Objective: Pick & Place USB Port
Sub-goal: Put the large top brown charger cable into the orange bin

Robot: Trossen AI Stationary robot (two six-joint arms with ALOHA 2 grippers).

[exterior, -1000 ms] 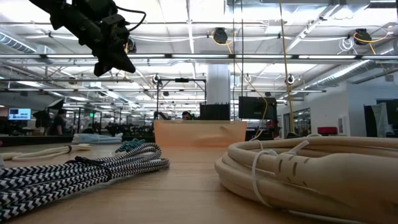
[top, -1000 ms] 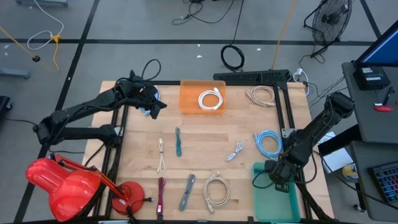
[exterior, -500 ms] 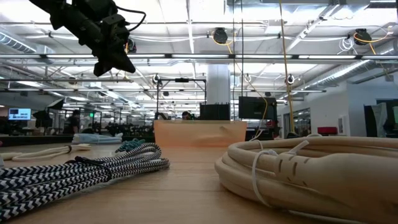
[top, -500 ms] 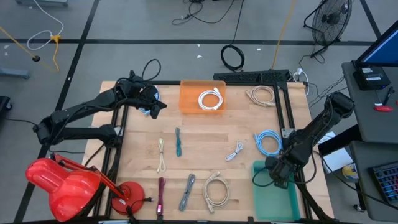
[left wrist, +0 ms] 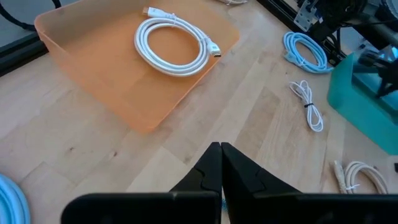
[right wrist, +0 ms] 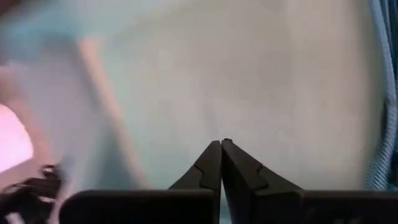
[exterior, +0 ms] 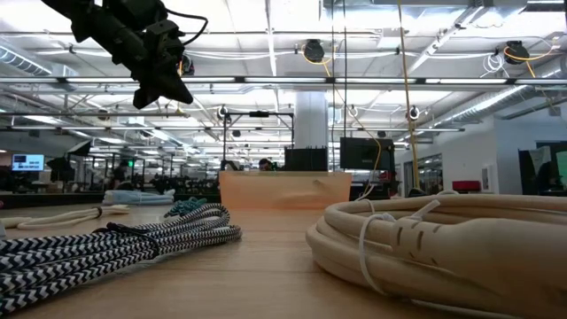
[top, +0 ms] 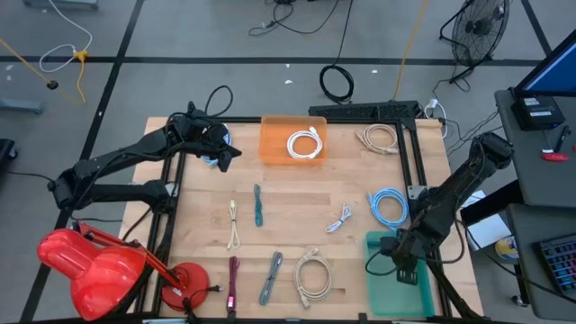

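Note:
Several coiled cables lie on the wooden table. A white one (top: 305,144) rests in the orange tray (top: 274,151) at the far edge, which the left wrist view also shows as white cable (left wrist: 173,44) in orange tray (left wrist: 93,68). My left gripper (top: 230,154) is shut, holds nothing, and hangs high over the table's far left part, left of the tray; it also shows in the low view as left gripper (exterior: 162,91). My right gripper (top: 397,263) is shut and holds nothing. It is low over the teal bin (top: 382,292) at the near right corner, whose floor (right wrist: 249,74) fills its wrist view.
On the table lie a light blue coil (top: 389,205), a small white cable (top: 339,219), a beige coil (top: 312,273), a grey braided cable (top: 271,277), a magenta cable (top: 232,281), a teal cable (top: 258,205) and a thin beige cable (top: 234,223). A red lamp (top: 85,265) stands at the near left.
My right gripper has moved a little toward the table's near edge, farther over the teal bin, staying shut. The left arm has kept still.

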